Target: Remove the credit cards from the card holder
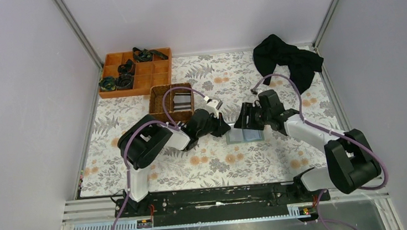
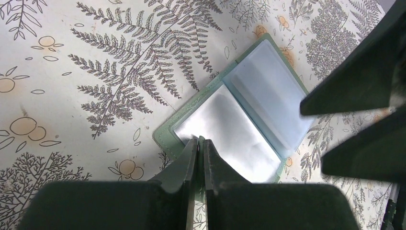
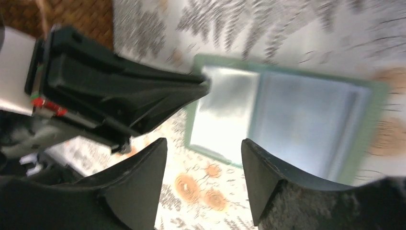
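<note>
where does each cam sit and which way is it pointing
Top external: above and behind, looking down on both arms and the open card holder.
Left wrist: on the left arm, facing down past the shut left fingers at the card holder.
Right wrist: on the right arm, facing down between the open right fingers.
All three share the card holder.

"Walls?"
"Plain pale lilac panels, alu corner posts, behind & to both sides of the left gripper."
"Below it?"
"White fern-print cloth w/ orange blooms. Even light."
</note>
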